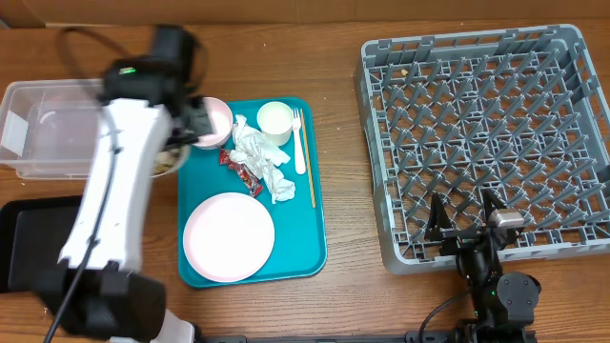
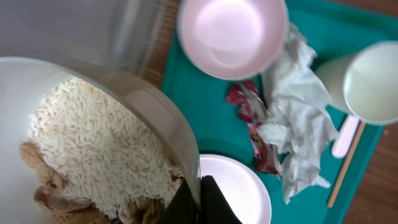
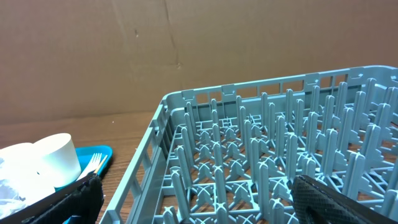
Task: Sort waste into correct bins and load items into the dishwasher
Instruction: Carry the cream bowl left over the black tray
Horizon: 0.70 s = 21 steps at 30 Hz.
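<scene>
My left gripper [image 2: 200, 200] is shut on the rim of a white bowl [image 2: 25, 81] that holds rice and beige scraps [image 2: 87, 143]. In the overhead view this bowl [image 1: 172, 158] is between the clear tub [image 1: 48, 133] and the teal tray [image 1: 315, 205], mostly hidden under the arm. On the tray are a second bowl [image 1: 215, 121], a cup [image 1: 274, 119], crumpled napkins [image 1: 259, 152], a red wrapper [image 1: 238, 170], a fork [image 1: 299, 143], an orange stick [image 1: 311, 176] and the pink plate [image 1: 229, 236]. My right gripper [image 1: 467, 227] is open and empty over the grey rack's [image 1: 486, 143] front edge.
The black tray [image 1: 29, 243] lies at the front left, partly under my left arm. The rack [image 3: 261, 155] fills the right wrist view, with the cup [image 3: 57, 158] and fork [image 3: 93, 163] at its left. A cardboard wall stands behind the table.
</scene>
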Tool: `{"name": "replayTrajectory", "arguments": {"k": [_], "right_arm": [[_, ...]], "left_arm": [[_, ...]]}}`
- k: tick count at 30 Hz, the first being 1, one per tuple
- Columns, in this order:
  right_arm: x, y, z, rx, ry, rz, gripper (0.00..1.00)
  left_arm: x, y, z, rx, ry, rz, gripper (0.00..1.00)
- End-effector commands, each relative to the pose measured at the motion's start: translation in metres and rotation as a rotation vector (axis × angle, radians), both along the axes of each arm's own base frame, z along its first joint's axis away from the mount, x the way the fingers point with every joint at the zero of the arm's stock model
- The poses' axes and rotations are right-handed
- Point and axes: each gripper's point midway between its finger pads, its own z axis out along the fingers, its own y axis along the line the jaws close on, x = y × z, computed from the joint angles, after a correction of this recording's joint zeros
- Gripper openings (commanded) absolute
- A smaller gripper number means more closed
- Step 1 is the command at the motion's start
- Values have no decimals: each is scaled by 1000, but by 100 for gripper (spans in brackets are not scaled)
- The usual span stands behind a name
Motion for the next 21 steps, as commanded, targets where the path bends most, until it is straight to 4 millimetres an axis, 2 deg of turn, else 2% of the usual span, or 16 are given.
{"name": "replayTrajectory", "arguments": {"k": [1,3,5,8,10,13,15,18,19,21], "right_arm": [[0,-3,-2,0,-1,-15,100],[0,-3,-2,0,-1,-15,100],[0,-3,-2,0,-1,-15,100],[0,-3,-2,0,-1,-15,100],[0,-3,-2,0,-1,-15,100],[0,-3,-2,0,-1,-15,100],[0,-3,-2,0,-1,-15,100],[0,-3,-2,0,-1,-15,100],[0,-3,-2,0,-1,-15,100],[0,-3,-2,0,-1,-15,100]], "left_arm": [[-12,42,41,-106,-126,188,4],[-22,73,41,-168,-130,293,4],[-30,88,33,-209,-113,353,4],[-37,102,8,-310,-88,393,4],[-42,121,-16,-357,-89,454,4],[-49,137,-37,-442,-112,479,4],[-54,146,-43,-494,-138,503,4],[-59,173,-51,-550,-222,567,4],[-60,180,-54,-616,-279,588,4],[-61,186,-57,-671,-330,600,4]]}}
